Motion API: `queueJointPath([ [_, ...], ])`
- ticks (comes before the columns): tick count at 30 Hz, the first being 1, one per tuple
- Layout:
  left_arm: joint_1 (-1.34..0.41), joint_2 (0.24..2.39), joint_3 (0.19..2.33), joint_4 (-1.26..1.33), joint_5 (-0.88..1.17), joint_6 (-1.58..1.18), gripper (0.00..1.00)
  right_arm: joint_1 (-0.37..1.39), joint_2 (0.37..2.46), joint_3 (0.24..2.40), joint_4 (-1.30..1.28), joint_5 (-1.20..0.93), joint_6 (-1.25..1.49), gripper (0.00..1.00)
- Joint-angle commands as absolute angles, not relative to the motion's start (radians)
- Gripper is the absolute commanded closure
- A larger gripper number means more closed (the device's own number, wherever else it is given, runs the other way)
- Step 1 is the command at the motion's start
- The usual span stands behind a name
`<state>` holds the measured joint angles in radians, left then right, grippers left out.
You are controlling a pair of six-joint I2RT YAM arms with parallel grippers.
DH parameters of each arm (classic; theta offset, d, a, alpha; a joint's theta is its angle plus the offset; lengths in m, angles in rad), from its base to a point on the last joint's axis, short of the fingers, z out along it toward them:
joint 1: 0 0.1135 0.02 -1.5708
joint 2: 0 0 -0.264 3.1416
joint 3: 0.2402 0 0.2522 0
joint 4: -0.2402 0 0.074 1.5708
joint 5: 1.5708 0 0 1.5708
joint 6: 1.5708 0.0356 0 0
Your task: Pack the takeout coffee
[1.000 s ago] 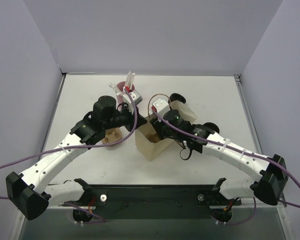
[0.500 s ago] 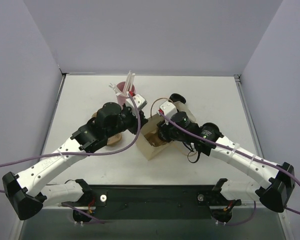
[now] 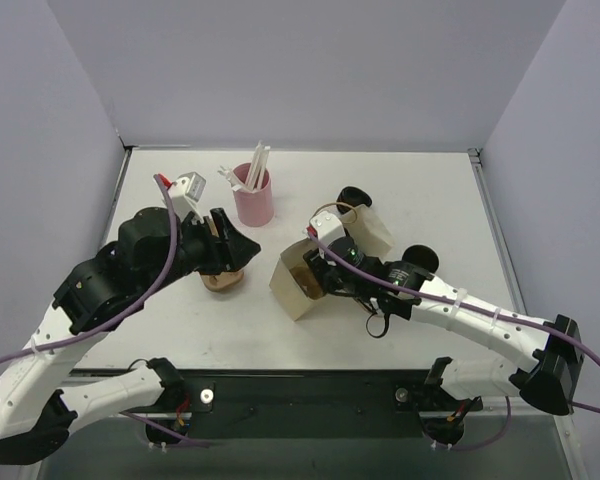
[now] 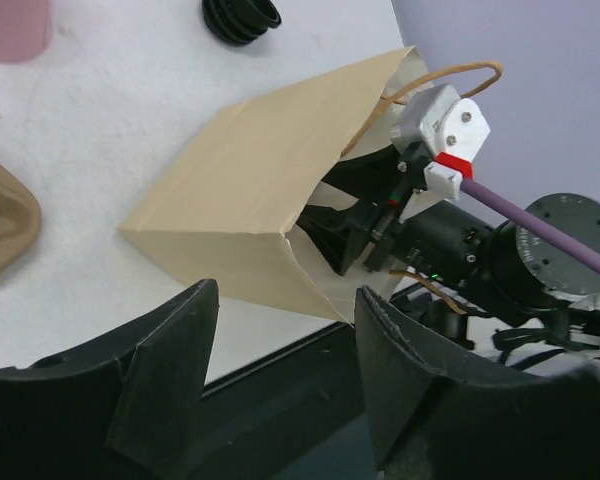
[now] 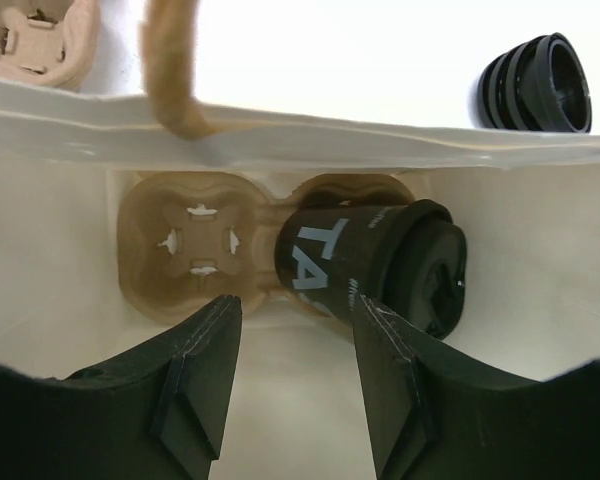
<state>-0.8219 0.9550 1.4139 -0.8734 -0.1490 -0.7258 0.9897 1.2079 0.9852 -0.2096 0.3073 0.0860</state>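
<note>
Your right gripper (image 5: 297, 305) is sitting inside the mouth of the paper bag (image 3: 298, 280), and its jaws are standing apart with nothing between them. Below it, in the right wrist view, the coffee cup (image 5: 365, 262) is resting at the bottom of the bag, seated in the right-hand pocket of the cup carrier (image 5: 195, 245); the cup is dark with white lettering and a black lid, and it is leaning over, its lid tipping toward the right of that view. The carrier's left pocket is showing its cut flaps with no cup in it. The bag's brown handle (image 5: 170, 70) is looping over the upper rim. Your left gripper (image 4: 285, 292) is hanging above the table (image 3: 420, 190), apart from the bag and to its left, with its fingers (image 4: 165, 370) spread wide and holding nothing. Under that arm a spare carrier (image 3: 223, 279) is lying flat on the table. A pink cup (image 3: 253, 200) holding white stirrers (image 3: 257, 165) is standing beyond it, and a stack of black lids (image 3: 354, 196) is lying just past the bag's far side.
</note>
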Motion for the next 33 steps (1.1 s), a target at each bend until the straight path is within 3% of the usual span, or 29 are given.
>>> queueJointPath([
  [1, -0.833, 0.997, 1.422, -0.968, -0.069, -0.923, 0.33, 1.011, 1.224, 0.985, -0.17, 0.374, 0.169, 0.52],
  [6, -0.871, 0.988, 1.315, -0.879, -0.029, -1.087, 0.34, 1.015, 1.235, 0.977, -0.16, 0.379, 0.196, 0.52],
  [17, -0.997, 1.068, 1.259, -0.75, -0.17, -1.18, 0.35, 1.026, 1.186, 0.933, -0.149, 0.391, 0.215, 0.52],
  [26, -1.017, 1.138, 1.282, -0.811, -0.202, -1.117, 0.48, 1.025, 1.164, 0.954, -0.16, 0.414, 0.198, 0.52],
  [27, -1.016, 1.149, 1.288, -0.816, -0.206, -1.103, 0.51, 1.025, 1.164, 0.959, -0.163, 0.414, 0.199, 0.52],
  [30, -1.016, 1.18, 1.325, -0.801, -0.228, -1.011, 0.74, 1.023, 1.155, 0.963, -0.166, 0.405, 0.193, 0.52],
  [31, -1.014, 1.192, 1.341, -0.795, -0.239, -0.984, 0.87, 1.022, 1.152, 0.963, -0.167, 0.4, 0.177, 0.51],
  [33, -0.997, 1.196, 1.344, -0.737, -0.245, -0.881, 0.99, 1.006, 1.132, 0.959, -0.166, 0.387, 0.158, 0.46],
])
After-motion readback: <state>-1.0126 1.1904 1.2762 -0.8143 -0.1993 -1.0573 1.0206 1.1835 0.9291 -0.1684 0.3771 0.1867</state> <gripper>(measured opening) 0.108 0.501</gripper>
